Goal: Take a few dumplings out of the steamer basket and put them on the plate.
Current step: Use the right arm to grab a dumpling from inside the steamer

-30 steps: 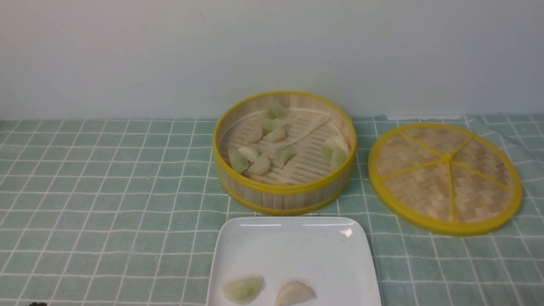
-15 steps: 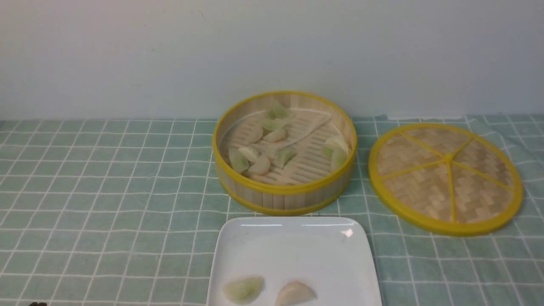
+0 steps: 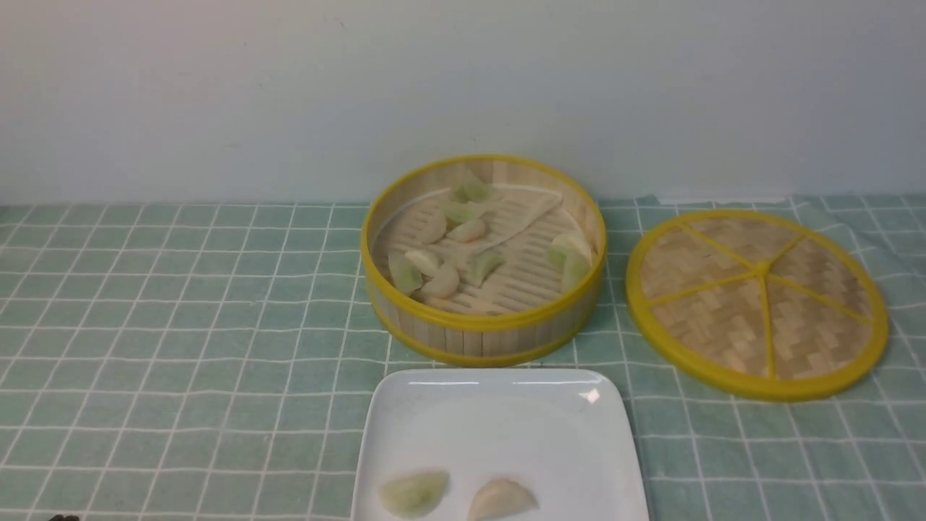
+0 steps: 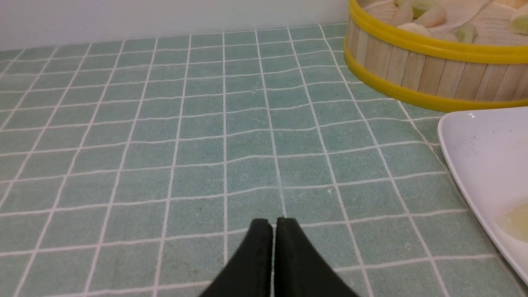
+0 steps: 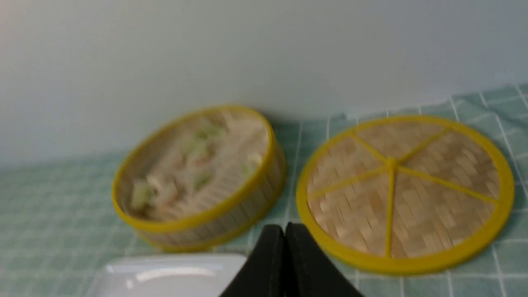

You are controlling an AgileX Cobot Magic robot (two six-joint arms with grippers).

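Observation:
The steamer basket (image 3: 483, 324) stands at the middle back and holds several green and cream dumplings (image 3: 441, 278). The white plate (image 3: 499, 420) lies in front of it with a green dumpling (image 3: 415, 492) and a cream dumpling (image 3: 502, 498) at its near edge. My left gripper (image 4: 274, 220) is shut and empty, low over the cloth left of the plate (image 4: 486, 152) and the basket (image 4: 429, 70). My right gripper (image 5: 284, 227) is shut and empty, high up, nearer than the plate's (image 5: 173, 276) far right corner, short of the basket (image 5: 214, 214). Neither gripper shows in the front view.
The flat woven yellow-rimmed lid (image 3: 757, 302) lies right of the basket; it also shows in the right wrist view (image 5: 406, 185). A green checked cloth (image 3: 181, 325) covers the table, rumpled at the far right. A pale wall stands close behind the basket.
Nothing has moved in the front view: basket, lid, plate and both plated dumplings stay where they were.

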